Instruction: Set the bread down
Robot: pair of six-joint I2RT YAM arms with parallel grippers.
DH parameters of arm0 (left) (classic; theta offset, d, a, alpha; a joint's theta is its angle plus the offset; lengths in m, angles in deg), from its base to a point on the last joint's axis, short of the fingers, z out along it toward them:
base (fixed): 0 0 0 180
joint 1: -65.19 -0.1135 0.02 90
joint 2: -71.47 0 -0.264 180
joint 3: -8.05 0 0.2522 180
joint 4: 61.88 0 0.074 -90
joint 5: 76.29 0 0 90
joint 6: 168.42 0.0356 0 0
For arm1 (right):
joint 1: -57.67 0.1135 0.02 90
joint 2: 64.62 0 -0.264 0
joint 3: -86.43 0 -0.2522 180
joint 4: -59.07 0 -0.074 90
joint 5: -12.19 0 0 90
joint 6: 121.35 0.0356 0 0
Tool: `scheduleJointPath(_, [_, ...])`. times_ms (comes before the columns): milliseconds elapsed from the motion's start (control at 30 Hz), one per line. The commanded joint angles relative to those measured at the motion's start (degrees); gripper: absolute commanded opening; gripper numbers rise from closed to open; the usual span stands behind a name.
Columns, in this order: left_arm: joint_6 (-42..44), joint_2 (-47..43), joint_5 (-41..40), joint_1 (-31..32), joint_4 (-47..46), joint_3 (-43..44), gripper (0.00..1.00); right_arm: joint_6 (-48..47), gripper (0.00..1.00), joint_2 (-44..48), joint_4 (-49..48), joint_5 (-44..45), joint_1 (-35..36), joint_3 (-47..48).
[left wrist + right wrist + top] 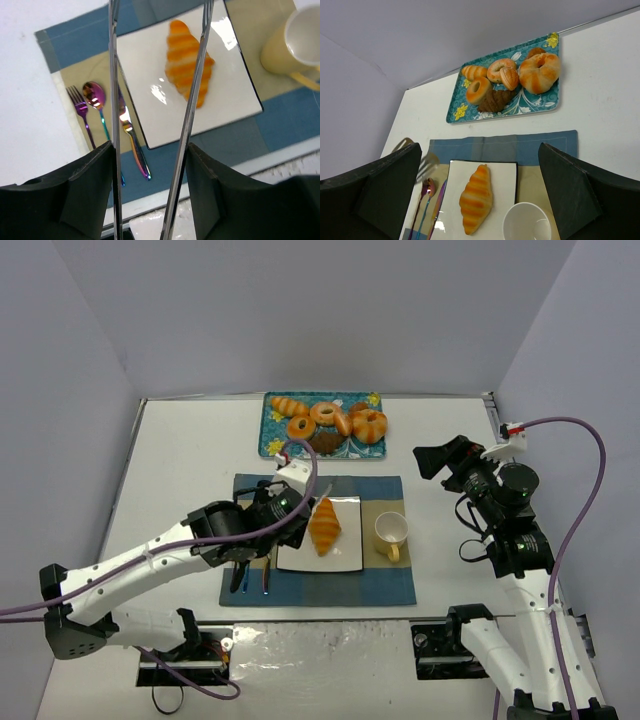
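The bread [324, 524], a golden-orange ridged croissant, lies on the white square plate [345, 555]. It also shows in the left wrist view [189, 60] and the right wrist view [477, 199]. My left gripper [278, 506] [150, 147] is shut on metal tongs [192, 100]. The tong arms are spread apart, and one of them passes over the bread without touching it. My right gripper [435, 462] [479, 150] is open and empty, raised to the right of the placemat.
A cream mug [391, 532] stands right of the plate on the blue placemat [380, 590]. Iridescent cutlery [95, 100] lies left of the plate. A teal tray [272, 430] with donuts, rolls and a dark croissant is at the back.
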State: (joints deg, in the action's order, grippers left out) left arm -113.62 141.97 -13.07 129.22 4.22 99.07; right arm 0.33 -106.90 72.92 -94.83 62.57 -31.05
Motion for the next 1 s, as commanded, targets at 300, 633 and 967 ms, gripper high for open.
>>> scheduleJointPath(300, [11.92, 7.92, 4.72, -32.49, -9.07, 11.52, 0.52, 0.31, 1.0, -1.76, -6.24, -1.99, -0.16, 4.08])
scheduleJointPath(633, [13.53, 18.33, 7.5, -51.14, -20.67, 12.41, 0.51, 0.45, 1.0, -3.41, -6.98, -3.1, -0.07, 4.74])
scheduleJointPath(967, [13.4, 32.41, 13.96, -62.58, -28.05, 12.83, 0.6, 0.68, 1.0, -3.24, -7.91, -2.37, -0.13, 3.1])
